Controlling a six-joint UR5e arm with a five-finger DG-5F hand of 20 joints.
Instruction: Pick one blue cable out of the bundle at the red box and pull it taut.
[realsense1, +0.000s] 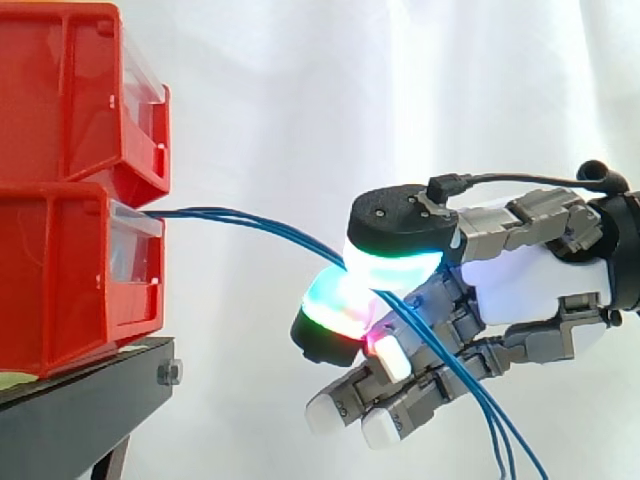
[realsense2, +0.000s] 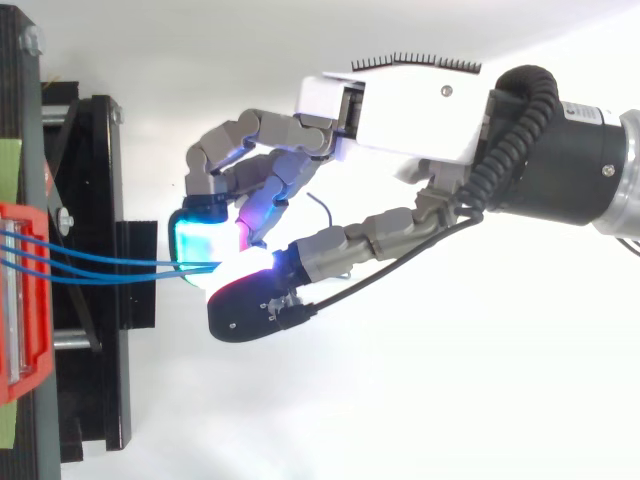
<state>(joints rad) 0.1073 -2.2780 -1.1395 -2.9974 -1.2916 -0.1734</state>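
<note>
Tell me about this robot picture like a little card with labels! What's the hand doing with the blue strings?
who: hand, coming in from the right, pads glowing green and cyan
holding: blue cables pinched between thumb and finger; how many, cannot tell
cables start: lower red bin
cable shape: gently curved, ends hanging below the hand
under the bins: black stand

Red bins glossy plastic, clear plastic fronts. Matt black metal stand. Smooth-sheathed blue cables. On hand smooth white plastic shell, matt grey links. White cloth curtain.
</note>
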